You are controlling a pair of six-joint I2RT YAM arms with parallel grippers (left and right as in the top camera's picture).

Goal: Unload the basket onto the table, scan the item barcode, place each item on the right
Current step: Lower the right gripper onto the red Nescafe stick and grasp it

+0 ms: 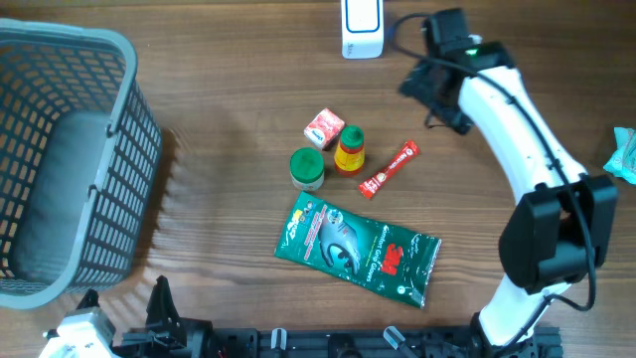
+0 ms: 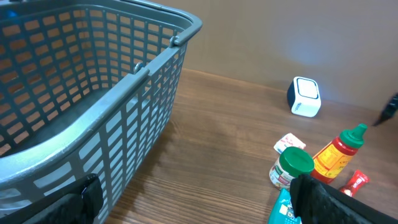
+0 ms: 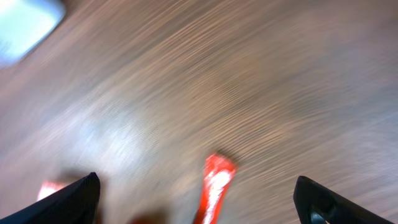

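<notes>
Right gripper (image 1: 435, 99) is spread wide with nothing between the fingers, and the wrist view is smeared with blur. The red sachet (image 1: 389, 169) lies flat on the wooden table (image 1: 229, 89), down and left of that gripper in the overhead frame, its long axis running lower left to upper right. The scanner (image 1: 361, 28) stands at top centre, up and left of me. My right arm is far nearer; the left gripper (image 2: 196, 202), also wide open and empty, sits at the bottom left by the basket (image 1: 119, 149). The sauce bottle (image 1: 349, 151) crowds the sachet's left side, with bare wood on its right, so I'd approach from there, I reckon.
</notes>
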